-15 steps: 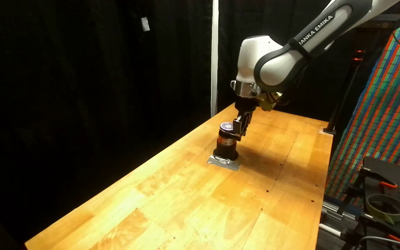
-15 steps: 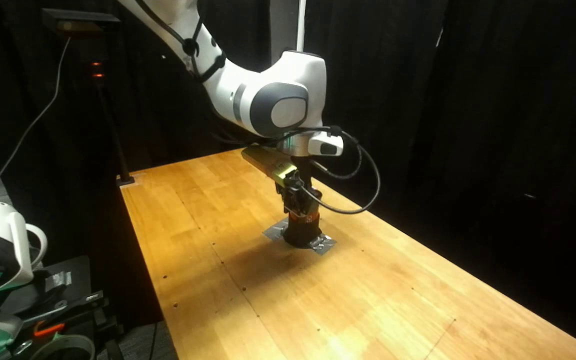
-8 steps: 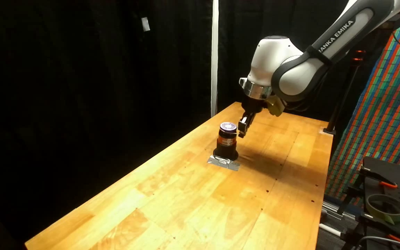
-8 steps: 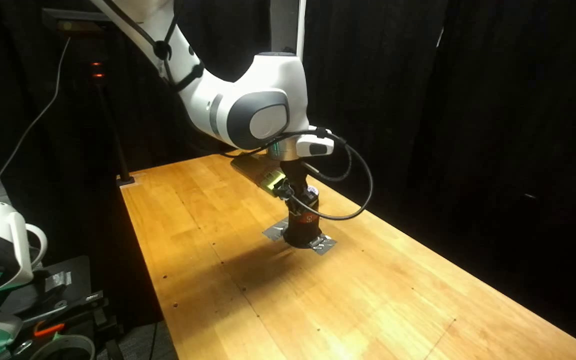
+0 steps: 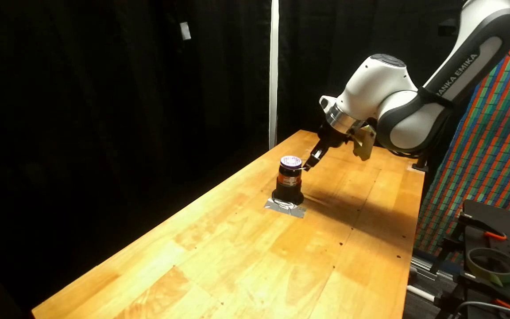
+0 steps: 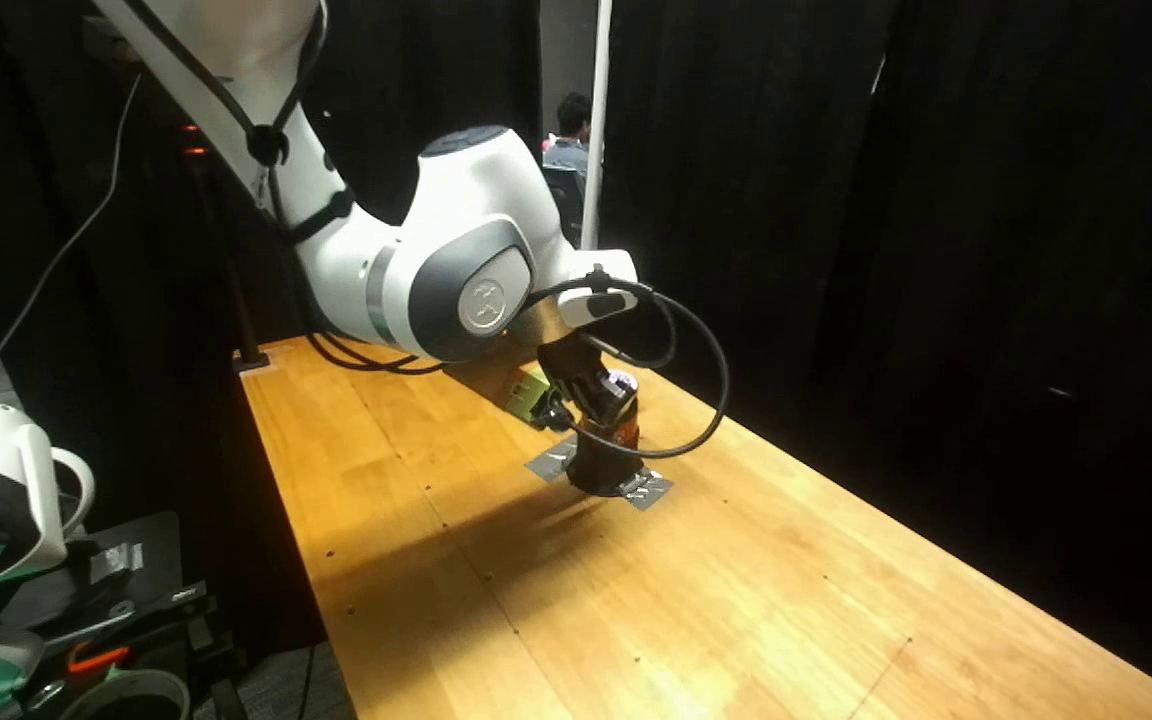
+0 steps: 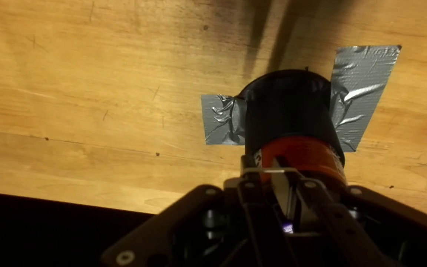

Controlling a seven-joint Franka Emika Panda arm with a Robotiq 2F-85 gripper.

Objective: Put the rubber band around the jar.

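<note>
Over the wooden table (image 5: pixel 237 257) the gripper (image 5: pixel 307 168) tilts down just beside the upright jar (image 5: pixel 289 179), jaws a little spread; the jar stands past their tips rather than between them. The rubber band (image 7: pixel 271 170), a thin pale strand, crosses those tips in the wrist view and, in an exterior view, reaches the jar near its top. Whether it circles the jar I cannot tell.
</note>
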